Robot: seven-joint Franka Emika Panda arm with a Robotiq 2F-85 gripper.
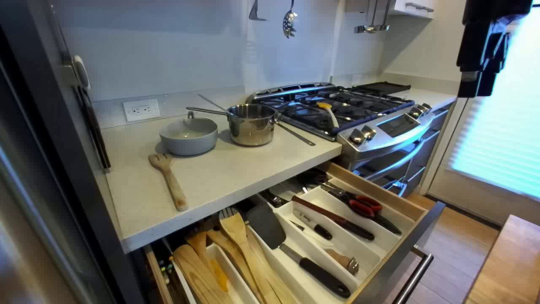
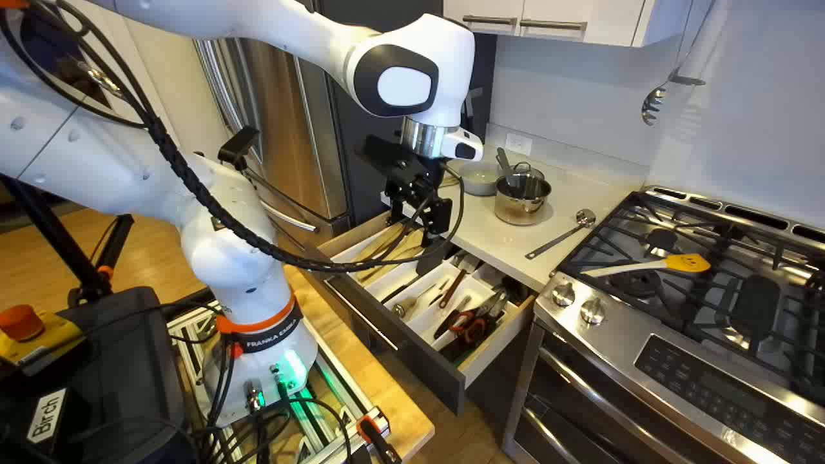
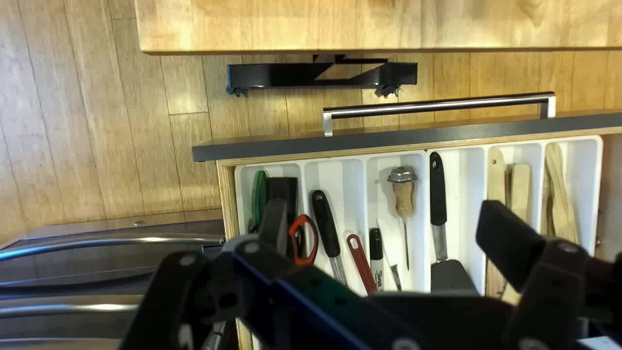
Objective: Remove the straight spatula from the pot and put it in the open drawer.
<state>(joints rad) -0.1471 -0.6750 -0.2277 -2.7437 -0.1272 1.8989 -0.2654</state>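
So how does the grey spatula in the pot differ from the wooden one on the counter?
The straight spatula is grey; the slotted wooden spatula is tan. The straight spatula leans up out of the steel pot; the wooden one lies flat on the counter. What shows of the straight spatula is a narrow strip; the wooden one widens into a head. Both are long utensils, outside the open drawer.

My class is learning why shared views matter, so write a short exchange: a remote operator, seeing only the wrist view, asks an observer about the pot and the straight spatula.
Operator: My wrist view shows the open drawer. Where is the pot?
Observer: On the counter, next to the grey pan.
Operator: And the straight spatula?
Observer: It leans in the pot, its upper end sticking up out of it.
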